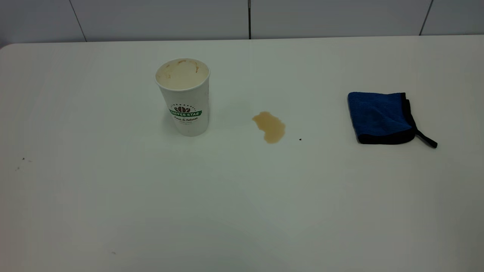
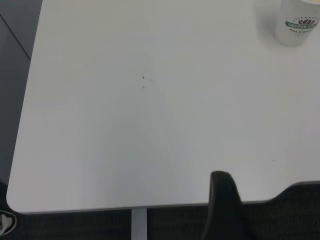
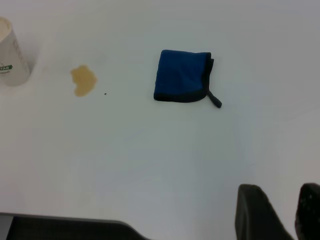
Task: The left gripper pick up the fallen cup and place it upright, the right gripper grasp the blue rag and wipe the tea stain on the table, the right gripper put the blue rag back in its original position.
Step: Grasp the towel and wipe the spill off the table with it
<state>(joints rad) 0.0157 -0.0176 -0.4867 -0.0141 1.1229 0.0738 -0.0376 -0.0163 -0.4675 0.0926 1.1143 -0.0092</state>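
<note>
Right wrist view, right tool (image 3: 282, 212) fingers parted, empty, well apart from blue rag (image 3: 181, 75), left tool's opening unclear.

Open white tabletop (image 1: 242, 211) all round; only upright white paper cup (image 1: 184, 96), brown tea blotch (image 1: 269, 127), folded blue microfibre rag (image 1: 382, 118) well apart, w/ wide gaps btwn.

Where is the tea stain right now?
In the exterior view the tea stain lies mid-table, between the upright cup at left and the blue rag at right.

Pale panelled wall (image 1: 242, 17) behind, dark seams; dark floor (image 2: 75, 227) below.
</note>
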